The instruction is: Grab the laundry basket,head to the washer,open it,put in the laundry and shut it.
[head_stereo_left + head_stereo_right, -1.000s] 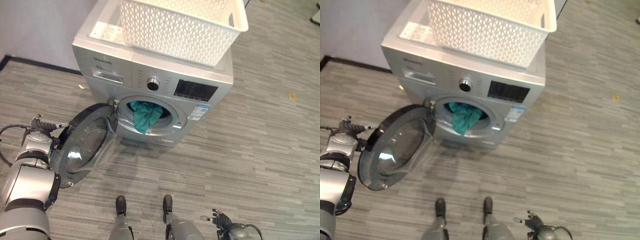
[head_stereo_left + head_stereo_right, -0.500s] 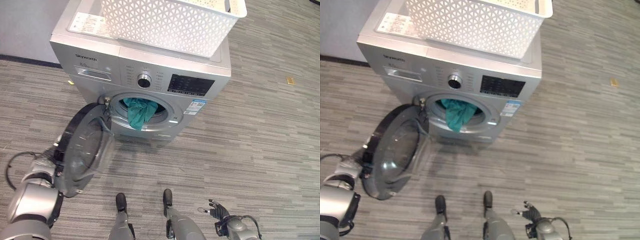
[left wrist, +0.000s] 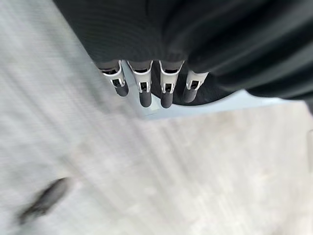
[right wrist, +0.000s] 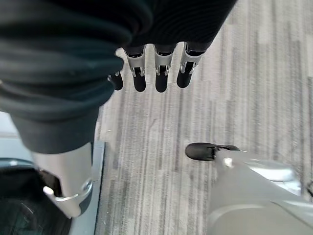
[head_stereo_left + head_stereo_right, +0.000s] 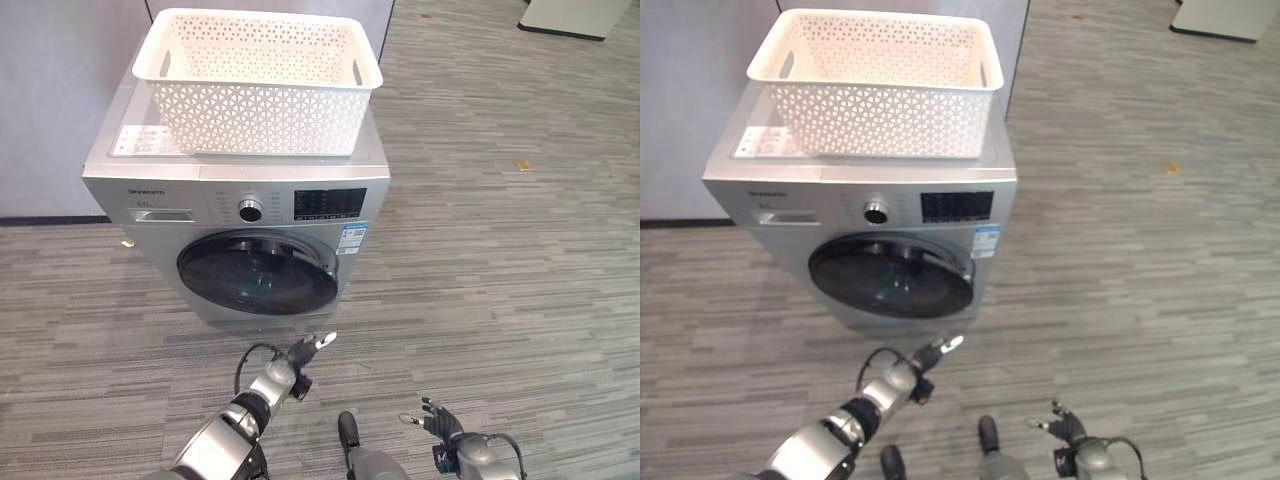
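The washer point(image 5: 240, 210) stands against the wall with its round dark door point(image 5: 258, 273) swung nearly shut but still slightly ajar, so the drum is not quite closed up. The white laundry basket point(image 5: 257, 80) sits on top of the machine and looks empty from here; a little teal laundry shows faintly through the dark glass. The left hand point(image 5: 300, 354) hangs just below the door's lower edge, fingers straight and loose, holding nothing. The right hand point(image 5: 440, 423) is low by the floor, well clear of the washer, fingers spread and empty.

What worries me is the latch: the door is still slightly ajar, not clicked, and could drift open if nobody presses it home. A cloth caught in the seal would cause the same trouble, though I cannot see one
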`<state>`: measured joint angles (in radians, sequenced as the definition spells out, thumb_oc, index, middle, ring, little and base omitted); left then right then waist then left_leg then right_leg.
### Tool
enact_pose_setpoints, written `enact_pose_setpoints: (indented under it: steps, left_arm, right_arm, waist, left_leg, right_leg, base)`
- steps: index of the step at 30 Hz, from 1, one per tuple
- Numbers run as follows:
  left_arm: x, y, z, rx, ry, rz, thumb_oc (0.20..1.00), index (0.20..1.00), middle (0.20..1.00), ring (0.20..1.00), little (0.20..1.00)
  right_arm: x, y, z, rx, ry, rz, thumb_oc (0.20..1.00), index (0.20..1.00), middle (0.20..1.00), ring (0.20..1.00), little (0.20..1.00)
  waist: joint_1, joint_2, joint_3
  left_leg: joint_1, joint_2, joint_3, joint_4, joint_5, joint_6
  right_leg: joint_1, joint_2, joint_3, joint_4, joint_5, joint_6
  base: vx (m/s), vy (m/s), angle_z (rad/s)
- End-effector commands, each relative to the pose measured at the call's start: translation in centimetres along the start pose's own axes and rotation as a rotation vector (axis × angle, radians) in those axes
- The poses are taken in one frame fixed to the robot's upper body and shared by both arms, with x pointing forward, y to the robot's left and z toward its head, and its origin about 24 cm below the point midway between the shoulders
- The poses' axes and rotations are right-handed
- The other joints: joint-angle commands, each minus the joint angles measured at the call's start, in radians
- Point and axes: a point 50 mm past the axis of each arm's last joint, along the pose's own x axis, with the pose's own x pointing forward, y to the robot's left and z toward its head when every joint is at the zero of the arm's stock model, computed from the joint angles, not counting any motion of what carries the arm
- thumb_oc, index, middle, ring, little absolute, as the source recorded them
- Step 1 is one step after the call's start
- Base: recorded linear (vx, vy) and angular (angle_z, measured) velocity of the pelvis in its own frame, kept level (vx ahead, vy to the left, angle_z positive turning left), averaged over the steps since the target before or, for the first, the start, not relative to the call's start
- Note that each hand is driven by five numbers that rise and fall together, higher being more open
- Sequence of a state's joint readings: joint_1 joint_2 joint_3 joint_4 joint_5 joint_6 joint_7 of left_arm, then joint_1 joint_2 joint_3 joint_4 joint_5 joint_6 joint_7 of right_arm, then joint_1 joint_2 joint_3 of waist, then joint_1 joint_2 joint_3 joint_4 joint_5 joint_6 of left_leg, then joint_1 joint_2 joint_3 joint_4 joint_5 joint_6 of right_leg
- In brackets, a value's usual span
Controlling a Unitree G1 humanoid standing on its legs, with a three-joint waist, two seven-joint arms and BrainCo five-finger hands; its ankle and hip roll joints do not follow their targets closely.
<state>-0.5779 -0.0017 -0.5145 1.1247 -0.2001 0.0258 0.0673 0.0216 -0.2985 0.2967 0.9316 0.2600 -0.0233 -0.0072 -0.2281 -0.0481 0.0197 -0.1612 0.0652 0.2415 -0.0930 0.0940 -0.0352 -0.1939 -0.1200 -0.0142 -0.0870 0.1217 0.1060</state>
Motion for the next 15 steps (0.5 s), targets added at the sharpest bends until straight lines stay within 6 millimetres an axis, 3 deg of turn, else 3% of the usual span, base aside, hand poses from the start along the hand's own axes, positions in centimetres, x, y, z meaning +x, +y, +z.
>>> enact_pose_setpoints:
  steps: [1,4,9,12,15]
  left_arm:
    - [0.3,2.5,6.8,-0.131,-0.238,0.125,1.0,1.0,1.0,1.0,1.0]
    - [-0.6,1.0,9.6,-0.168,-0.403,0.061,1.0,1.0,1.0,1.0,1.0]
    - [-2.4,0.5,8.2,-0.138,-0.493,-0.045,1.0,1.0,1.0,1.0,1.0]
    - [-3.8,1.4,3.3,-0.081,-0.444,-0.078,1.0,1.0,1.0,1.0,1.0]
    - [-4.9,3.2,-2.5,-0.221,-0.306,-0.011,1.0,1.0,1.0,1.0,1.0]
  right_arm:
    - [-0.2,-1.8,-0.8,-0.004,0.02,-0.074,1.0,1.0,1.0,1.0,1.0]
    - [-0.6,-2.0,-2.9,0.003,0.1,-0.098,1.0,1.0,1.0,1.0,1.0]
    - [-1.0,-2.0,-4.2,0.046,0.134,-0.108,1.0,1.0,1.0,1.0,1.0]
    - [-1.2,-1.7,-4.5,0.076,0.126,-0.105,1.0,1.0,1.0,1.0,1.0]
    - [-1.1,-1.3,-4.2,0.049,0.109,-0.087,1.0,1.0,1.0,1.0,1.0]
  waist:
    - [-0.002,-0.003,0.043]
    - [0.01,0.012,0.041]
    - [0.039,0.024,0.041]
    - [0.075,0.027,0.036]
    - [0.107,0.026,0.028]
  left_leg:
    - [0.003,0.0,-0.053,0.006,-0.068,-0.01]
    - [0.005,-0.002,-0.052,0.006,-0.067,-0.007]
    - [0.02,-0.003,-0.063,0.006,-0.064,-0.007]
    - [0.031,-0.004,-0.081,0.006,-0.062,-0.011]
    - [0.044,-0.003,-0.094,0.006,-0.062,-0.013]
  right_leg:
    - [-0.027,0.006,0.003,0.035,-0.058,0.037]
    - [-0.021,0.004,0.0,0.035,-0.06,0.038]
    - [0.006,0.0,-0.02,0.033,-0.069,0.037]
    - [0.04,0.0,-0.046,0.033,-0.082,0.033]
    - [0.064,0.002,-0.062,0.033,-0.092,0.03]
  base:
    - [-0.01,-0.02,-0.17]
    - [-0.01,-0.006,-0.04]
    - [0.0,-0.009,0.0]
    - [0.01,-0.05,0.29]
    - [0.01,-0.047,0.19]
